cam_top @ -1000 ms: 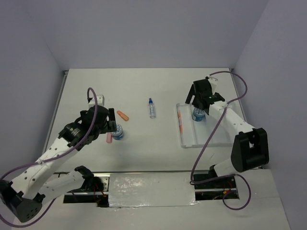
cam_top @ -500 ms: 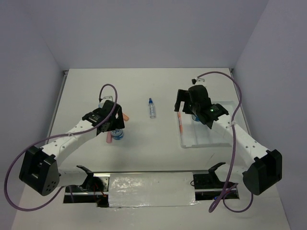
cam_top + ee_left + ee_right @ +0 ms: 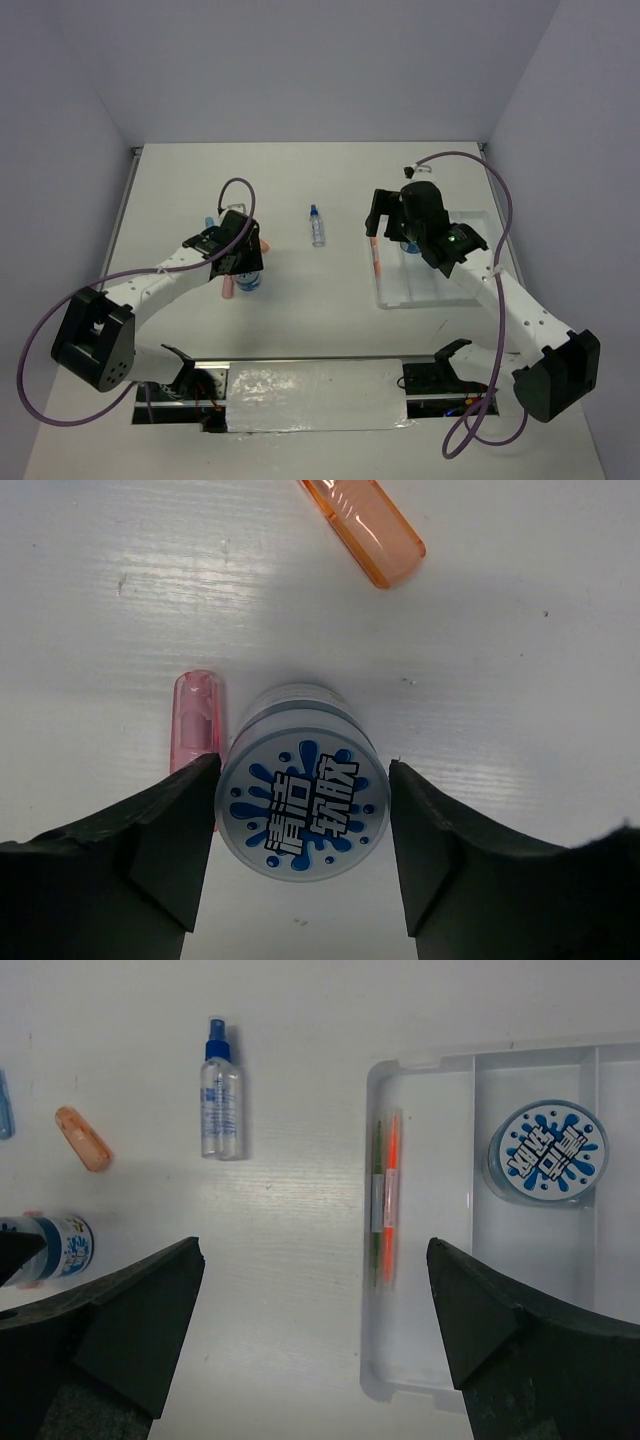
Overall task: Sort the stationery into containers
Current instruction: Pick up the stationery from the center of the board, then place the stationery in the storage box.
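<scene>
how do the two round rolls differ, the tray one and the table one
The tray roll sits inside a compartment of the tray; the table roll stands on the table. Fingers of the left gripper flank the table roll; nothing brackets the tray roll. A pink capsule lies beside the table roll; the tray roll sits alone in its compartment. Both show the same blue splash label.

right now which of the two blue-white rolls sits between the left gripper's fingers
The roll next to the pink capsule, flanked on both sides by the left gripper. The other roll sits inside the white tray.
</scene>
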Action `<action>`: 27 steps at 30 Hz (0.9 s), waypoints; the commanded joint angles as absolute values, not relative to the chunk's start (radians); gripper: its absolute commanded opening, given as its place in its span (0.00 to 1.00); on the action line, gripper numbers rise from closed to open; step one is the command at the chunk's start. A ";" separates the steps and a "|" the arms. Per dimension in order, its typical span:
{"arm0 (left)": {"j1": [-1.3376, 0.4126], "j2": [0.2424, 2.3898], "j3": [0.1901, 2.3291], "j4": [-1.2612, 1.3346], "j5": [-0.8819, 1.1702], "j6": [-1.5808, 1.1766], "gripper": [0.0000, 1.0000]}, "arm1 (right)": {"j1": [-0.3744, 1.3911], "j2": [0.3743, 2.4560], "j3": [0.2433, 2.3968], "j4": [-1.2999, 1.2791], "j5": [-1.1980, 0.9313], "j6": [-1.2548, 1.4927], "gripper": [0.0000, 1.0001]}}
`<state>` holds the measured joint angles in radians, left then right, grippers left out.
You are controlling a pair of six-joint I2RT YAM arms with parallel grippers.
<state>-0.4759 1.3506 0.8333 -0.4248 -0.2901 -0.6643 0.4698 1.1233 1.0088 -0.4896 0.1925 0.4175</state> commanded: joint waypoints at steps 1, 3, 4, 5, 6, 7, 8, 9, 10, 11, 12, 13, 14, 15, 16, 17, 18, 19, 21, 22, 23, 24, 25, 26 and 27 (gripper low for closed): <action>-0.476 1.362 0.824 -0.402 -0.270 -0.658 0.42 | 0.483 1.082 1.006 -0.485 0.175 0.405 1.00; -0.476 1.359 0.833 -0.408 -0.256 -0.652 0.35 | 0.485 1.077 1.015 -0.492 0.173 0.403 1.00; -0.476 1.356 0.838 -0.411 -0.250 -0.646 0.29 | 0.485 1.071 1.019 -0.498 0.173 0.403 1.00; -0.476 1.355 0.845 -0.410 -0.239 -0.641 0.23 | 0.486 1.066 1.020 -0.502 0.173 0.403 1.00; -0.476 1.353 0.851 -0.407 -0.213 -0.635 0.18 | 0.485 1.054 1.020 -0.500 0.175 0.403 1.00; -0.476 1.344 0.857 -0.403 -0.197 -0.627 0.07 | 0.486 1.048 1.022 -0.502 0.175 0.405 1.00; -0.476 1.338 0.868 -0.397 -0.180 -0.618 0.01 | 0.483 1.040 1.022 -0.503 0.179 0.406 1.00; -0.482 1.330 0.876 -0.400 -0.170 -0.618 0.00 | 0.486 1.028 1.020 -0.502 0.181 0.408 1.00; -0.486 1.315 0.885 -0.408 -0.173 -0.620 0.00 | 0.485 1.023 1.022 -0.502 0.184 0.410 1.00; -0.494 1.309 0.906 -0.426 -0.178 -0.618 0.00 | 0.486 1.020 1.023 -0.503 0.189 0.410 1.00; -0.508 1.292 0.920 -0.442 -0.186 -0.620 0.00 | 0.483 1.016 1.025 -0.506 0.189 0.410 1.00; -0.515 1.281 0.933 -0.452 -0.198 -0.620 0.00 | 0.485 1.014 1.025 -0.508 0.193 0.410 1.00; -0.532 1.270 0.957 -0.472 -0.204 -0.620 0.00 | 0.485 1.014 1.028 -0.515 0.196 0.411 1.00; -0.541 1.261 0.971 -0.480 -0.207 -0.620 0.00 | 0.485 1.014 1.031 -0.520 0.202 0.411 1.00; -0.551 1.240 0.983 -0.483 -0.196 -0.615 0.00 | 0.483 1.012 1.034 -0.526 0.210 0.416 1.00; -0.564 1.233 1.011 -0.483 -0.189 -0.612 0.00 | 0.486 1.011 1.038 -0.532 0.230 0.419 1.00; -0.593 1.221 1.026 -0.479 -0.181 -0.609 0.00 | 0.483 0.999 1.043 -0.546 0.244 0.434 1.00; -0.612 1.218 1.060 -0.473 -0.176 -0.606 0.00 | 0.483 0.988 1.046 -0.554 0.261 0.442 1.00; -0.684 1.221 1.095 -0.448 -0.161 -0.598 0.00 | 0.483 0.951 1.065 -0.590 0.330 0.475 1.00; -0.710 1.229 1.133 -0.408 -0.161 -0.600 0.00 | 0.483 0.937 1.072 -0.603 0.354 0.485 1.00; -0.762 1.239 1.155 -0.387 -0.160 -0.601 0.00 | 0.483 0.924 1.092 -0.635 0.415 0.498 1.00; -0.787 1.270 1.192 -0.335 -0.153 -0.595 0.00 | 0.482 0.890 1.101 -0.653 0.448 0.529 1.00; -0.808 1.293 1.210 -0.306 -0.147 -0.592 0.00 | 0.483 0.873 1.111 -0.669 0.472 0.538 1.00; -0.846 1.314 1.229 -0.275 -0.132 -0.586 0.00 | 0.480 0.853 1.129 -0.699 0.495 0.548 1.00; -0.865 1.366 1.265 -0.224 -0.123 -0.566 0.00 | 0.480 0.813 1.140 -0.719 0.546 0.570 1.00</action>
